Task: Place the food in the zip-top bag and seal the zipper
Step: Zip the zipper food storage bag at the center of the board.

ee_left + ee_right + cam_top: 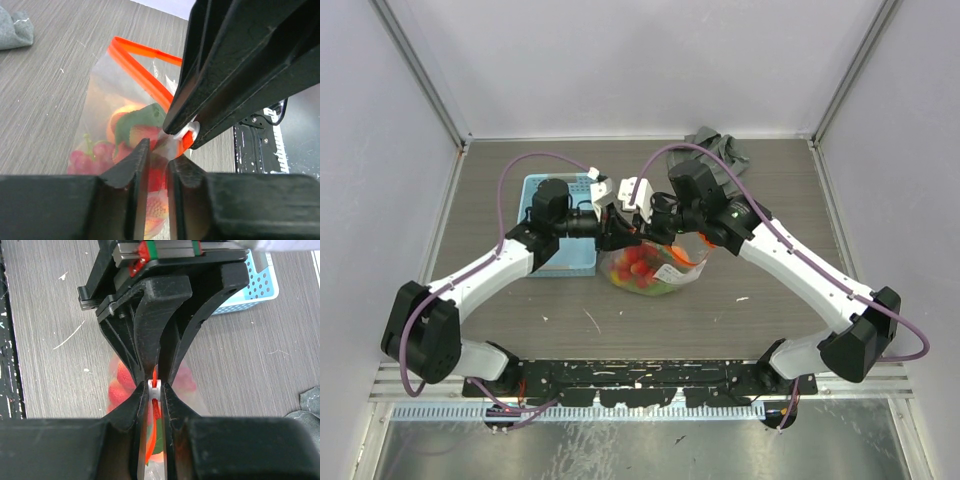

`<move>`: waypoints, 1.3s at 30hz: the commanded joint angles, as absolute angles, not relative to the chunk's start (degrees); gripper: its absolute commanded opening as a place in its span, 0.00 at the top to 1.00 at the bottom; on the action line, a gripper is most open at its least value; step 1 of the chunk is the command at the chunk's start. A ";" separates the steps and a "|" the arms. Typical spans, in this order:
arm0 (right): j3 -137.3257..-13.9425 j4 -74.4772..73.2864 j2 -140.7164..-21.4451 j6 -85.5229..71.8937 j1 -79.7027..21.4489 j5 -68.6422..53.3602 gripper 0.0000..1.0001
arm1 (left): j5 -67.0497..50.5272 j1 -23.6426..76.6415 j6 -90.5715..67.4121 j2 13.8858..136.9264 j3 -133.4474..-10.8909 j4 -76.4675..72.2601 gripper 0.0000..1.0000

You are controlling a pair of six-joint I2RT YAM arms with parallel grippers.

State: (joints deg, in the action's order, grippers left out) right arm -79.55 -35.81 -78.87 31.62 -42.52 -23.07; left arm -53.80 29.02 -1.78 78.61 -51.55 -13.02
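Left gripper (157, 152): at the lower middle of the left wrist view, jaws nearly together, pinching the clear film of the zip-top bag (107, 95) near its mouth.
Right gripper (155, 390): at the lower middle of its own view, jaws almost closed on the zipper (154, 376), with a small white piece between the tips.
Meeting point: the two grippers face each other tip to tip, just above the bag, at the centre of the top view.
Zip-top bag: hangs from the grippers above the table (770, 300) at mid-frame in the top view, just right of the blue basket (560, 230).
Food: inside the bag; the peach (122, 117), purple grapes (92, 152) and red strawberries (120, 382) show through the plastic.
Zipper: the red-orange strip runs from the upper middle of the left wrist view down to the grippers.
Grey cloth (720, 145): at the upper right of the table, well apart from the bag.
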 commanded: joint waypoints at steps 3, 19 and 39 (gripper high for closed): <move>-82.54 -34.63 -79.10 32.17 -42.30 -24.02 0.95 | -56.73 29.00 -3.31 79.04 -54.25 -18.84 0.94; -78.71 -38.84 -77.08 30.48 -41.71 -11.96 0.96 | -46.00 28.92 -21.34 77.55 -44.11 -42.91 1.00; -75.79 -40.87 -75.69 27.66 -39.03 -9.66 0.97 | -40.02 27.10 -21.89 76.48 -41.02 -42.80 1.00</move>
